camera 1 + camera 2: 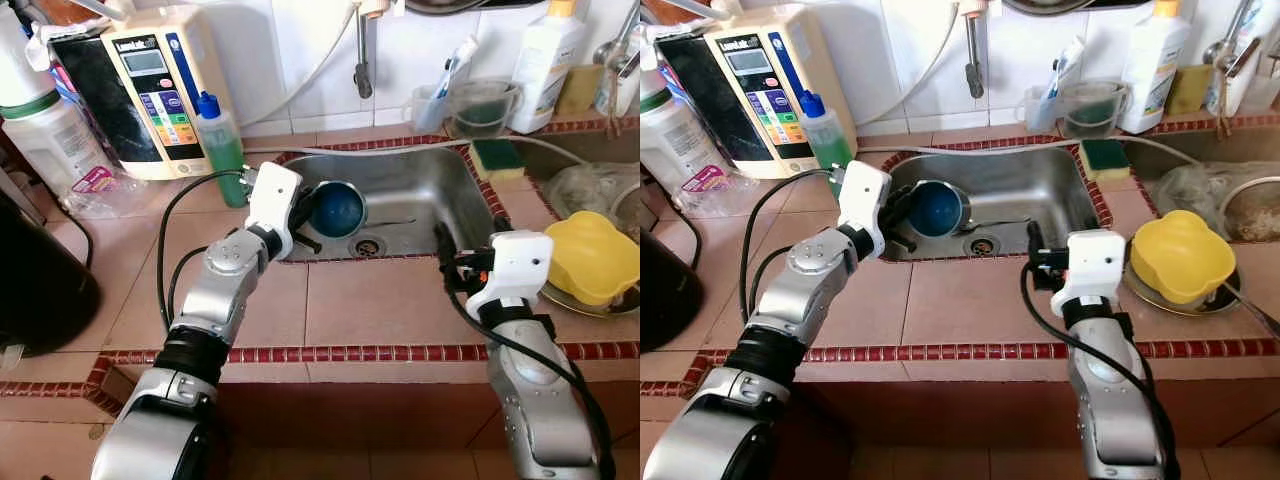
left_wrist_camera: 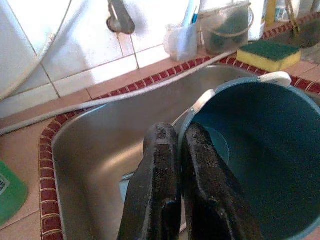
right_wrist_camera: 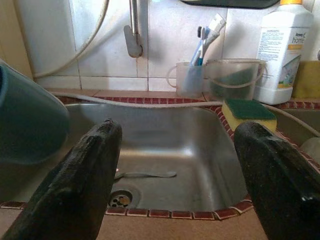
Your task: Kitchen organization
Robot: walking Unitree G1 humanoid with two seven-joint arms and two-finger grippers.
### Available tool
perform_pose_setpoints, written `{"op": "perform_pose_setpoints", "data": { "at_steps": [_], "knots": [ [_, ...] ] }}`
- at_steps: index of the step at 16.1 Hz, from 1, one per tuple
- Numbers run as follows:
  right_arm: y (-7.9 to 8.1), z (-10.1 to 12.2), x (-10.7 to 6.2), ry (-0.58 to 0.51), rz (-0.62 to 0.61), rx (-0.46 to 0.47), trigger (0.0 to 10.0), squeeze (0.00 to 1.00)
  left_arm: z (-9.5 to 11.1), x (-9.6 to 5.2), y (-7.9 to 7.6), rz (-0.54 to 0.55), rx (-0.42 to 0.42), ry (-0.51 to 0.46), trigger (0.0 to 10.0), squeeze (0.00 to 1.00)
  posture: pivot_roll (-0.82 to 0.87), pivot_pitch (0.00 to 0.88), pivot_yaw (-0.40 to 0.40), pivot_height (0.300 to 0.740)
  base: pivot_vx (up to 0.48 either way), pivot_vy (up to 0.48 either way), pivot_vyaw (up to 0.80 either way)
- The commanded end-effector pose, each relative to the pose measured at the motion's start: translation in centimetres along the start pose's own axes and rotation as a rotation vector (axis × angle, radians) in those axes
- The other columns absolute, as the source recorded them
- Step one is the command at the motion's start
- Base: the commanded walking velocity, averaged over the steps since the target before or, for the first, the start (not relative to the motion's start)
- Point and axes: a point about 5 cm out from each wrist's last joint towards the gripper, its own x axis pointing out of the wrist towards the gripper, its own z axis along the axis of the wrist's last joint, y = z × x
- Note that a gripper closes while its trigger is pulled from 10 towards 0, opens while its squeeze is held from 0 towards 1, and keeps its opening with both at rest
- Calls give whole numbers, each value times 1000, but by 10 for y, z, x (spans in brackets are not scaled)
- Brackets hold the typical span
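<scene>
**Q:** Where are you, and what lies before you?

**Me:** Terracotta tiles cover the kitchen surface (image 1: 380,300), edged in red, with a steel sink (image 1: 420,200) sunk into it beneath a white tiled wall. My left gripper (image 1: 300,225) reaches over the sink's near left corner. Its jaws are pressed together on the rim of a blue cup (image 1: 335,208), which hangs tipped on its side, mouth towards me, above the basin. A spoon (image 3: 145,174) lies on the sink floor beside the drain (image 1: 368,245).

**Q:** And your other arm?

**Me:** My right gripper (image 1: 1032,258) hovers at the sink's front edge, jaws spread wide and holding nothing. A green and yellow sponge (image 1: 497,157) sits on the far right rim, and a yellow bowl (image 1: 593,257) rests on a plate to the right.

**Q:** Which step is this?

**Me:** I judge I am lifting the cup out of the sink, early in the tidying.

**Q:** What does the next move call for?

**Me:** Probably raising the cup clear of the sink's rim without loosening the pinch, since the hold is only on a thin edge and the cup could swing or slip. Then it needs a resting place on the tiles.
</scene>
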Motion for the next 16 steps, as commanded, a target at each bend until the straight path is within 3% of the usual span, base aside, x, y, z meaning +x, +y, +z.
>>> {"op": "perform_pose_setpoints", "data": {
  "at_steps": [1,9,16],
  "knots": [
    [7,5,-2,-10,15,3,10000,0,6,3,5,4,34,12,10000,0,-263,72,186,740,0,0,0],
    [21,10,-27,105,67,98,10000,0,12,20,12,43,72,86,10000,0,-261,187,203,740,0,0,0],
    [50,10,-64,236,230,212,10000,0,19,30,12,30,122,111,10000,0,-266,262,230,740,0,0,0]
  ]
}}
